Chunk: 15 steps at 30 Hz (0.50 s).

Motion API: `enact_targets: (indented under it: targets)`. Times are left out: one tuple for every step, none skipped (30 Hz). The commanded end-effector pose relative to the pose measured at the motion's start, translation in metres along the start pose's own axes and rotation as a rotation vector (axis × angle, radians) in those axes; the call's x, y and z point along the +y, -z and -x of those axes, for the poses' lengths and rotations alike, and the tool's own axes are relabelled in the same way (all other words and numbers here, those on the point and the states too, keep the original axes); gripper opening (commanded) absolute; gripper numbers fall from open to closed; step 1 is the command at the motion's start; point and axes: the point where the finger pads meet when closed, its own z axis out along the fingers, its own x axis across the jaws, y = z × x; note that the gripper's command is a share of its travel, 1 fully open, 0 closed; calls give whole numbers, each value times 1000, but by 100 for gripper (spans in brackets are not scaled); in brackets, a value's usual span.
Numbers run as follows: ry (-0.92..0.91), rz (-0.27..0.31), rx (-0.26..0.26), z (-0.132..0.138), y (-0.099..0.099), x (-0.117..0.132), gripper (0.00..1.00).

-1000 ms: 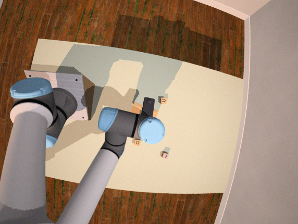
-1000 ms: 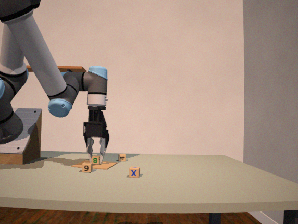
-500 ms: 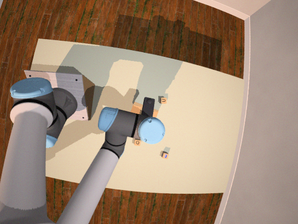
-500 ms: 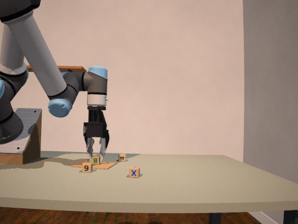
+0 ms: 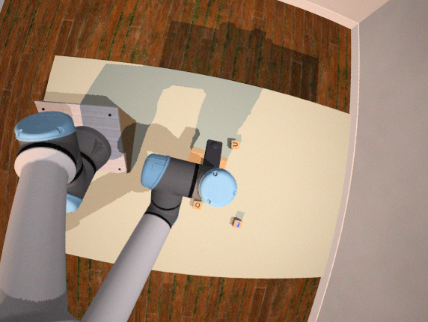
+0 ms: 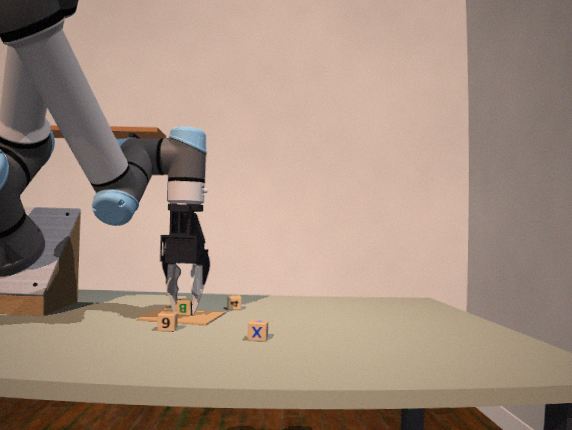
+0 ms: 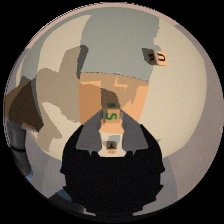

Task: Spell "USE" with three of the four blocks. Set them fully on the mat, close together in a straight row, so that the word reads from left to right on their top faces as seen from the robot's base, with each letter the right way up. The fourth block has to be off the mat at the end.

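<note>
My gripper [image 6: 184,312] [image 7: 111,110] points down over the orange mat [image 5: 196,155] [image 6: 207,320] [image 7: 90,100], shut on the S block [image 6: 183,306] [image 7: 111,115]. A green S shows on its top and a green B on one side. Whether it touches the mat is unclear. The U block [image 5: 235,144] [image 6: 234,302] [image 7: 159,57] lies off the mat, U up. The E block [image 5: 237,224] [image 6: 258,331] lies off the mat with a blue E up. The fourth block [image 5: 197,204] [image 6: 167,322] is off the mat, with an O or Q up. The arm hides the fingers in the top view.
The robot's base stands on a sloped wooden mount [image 5: 125,146] [image 6: 62,280] at the left of the pale table [image 5: 284,180] [image 6: 375,345]. The arm's forearm [image 5: 127,258] [image 6: 75,110] reaches over the table. Shadows fall across the mat.
</note>
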Motion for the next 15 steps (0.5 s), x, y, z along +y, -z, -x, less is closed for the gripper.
enact_targets:
  targets:
    - [2, -1, -2, 1, -1, -1, 9]
    - [2, -1, -2, 1, -1, -1, 9]
    - [2, -1, -2, 1, -1, -1, 9]
    - [2, -1, -2, 1, -1, -1, 9]
    - [2, -1, -2, 1, -1, -1, 9]
    - [2, -1, -2, 1, -1, -1, 9]
    - [2, -1, -2, 1, -1, -1, 9]
    - [2, -1, -2, 1, -1, -1, 9]
    - [2, -1, -2, 1, -1, -1, 9]
    - [2, -1, -2, 1, -1, -1, 12]
    - [2, -1, -2, 1, -1, -1, 12]
    - [2, -1, -2, 1, -1, -1, 12]
    - [2, -1, -2, 1, -1, -1, 16]
    - [2, -1, -2, 1, -1, -1, 16]
    - [2, -1, -2, 1, -1, -1, 16]
